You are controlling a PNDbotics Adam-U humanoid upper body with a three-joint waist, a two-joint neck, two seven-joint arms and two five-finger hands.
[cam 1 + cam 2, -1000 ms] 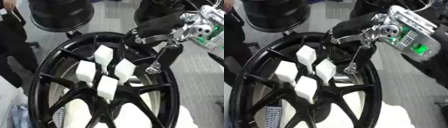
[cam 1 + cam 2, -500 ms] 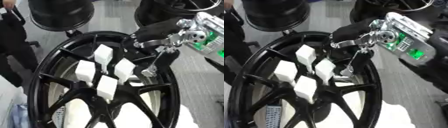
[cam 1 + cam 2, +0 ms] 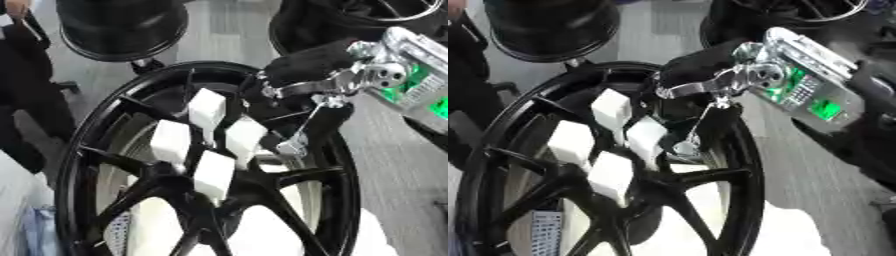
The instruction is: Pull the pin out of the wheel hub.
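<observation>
My right hand (image 3: 306, 75) hovered over the wheel hub (image 3: 332, 165) beside its white blocks (image 3: 207, 107); whether its fingers were curled, I cannot tell.

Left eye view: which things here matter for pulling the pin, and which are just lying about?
For the job:
black spoked wheel hub
four white block-shaped pins
right hand, reaching over the rim

Lying about:
black tyre behind
second dark wheel, top right
</observation>
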